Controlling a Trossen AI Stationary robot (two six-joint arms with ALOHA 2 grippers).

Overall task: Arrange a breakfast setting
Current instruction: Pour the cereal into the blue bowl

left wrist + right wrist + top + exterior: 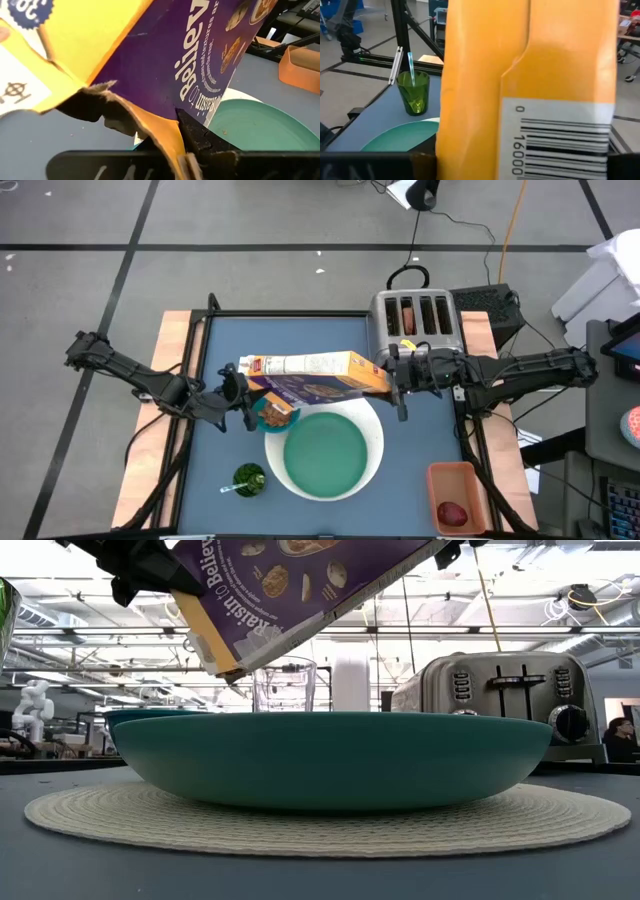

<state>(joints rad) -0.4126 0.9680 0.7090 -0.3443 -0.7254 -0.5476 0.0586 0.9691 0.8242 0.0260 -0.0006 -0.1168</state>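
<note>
A purple and yellow cereal box [315, 376] lies on its side in the air between both grippers. Its open top end points to the table's left and tips down over a small teal bowl [272, 412] that holds some cereal. My left gripper [240, 388] is shut on the open end. My right gripper [398, 375] is shut on the bottom end. A teal plate [325, 452] rests on a white round mat [372, 430] in front of the box. A clear glass [285, 685] stands behind the plate. A red apple [452, 512] lies in an orange bin. My left gripper pinches a torn open flap [165, 135] at the box's top end between its two fingers [200, 142], coming level from the table's left. The box hangs clear of the table, this end lower. My right gripper holds the box's bottom end [530, 75], the barcode face toward its camera, with one finger on either side, coming level from the table's right. The box is lifted clear, and this end is higher.
A silver toaster [415, 320] stands at the far right, just behind my right gripper. A green cup [250, 478] with a straw stands near the front left. The orange bin [455, 480] sits at the front right corner.
</note>
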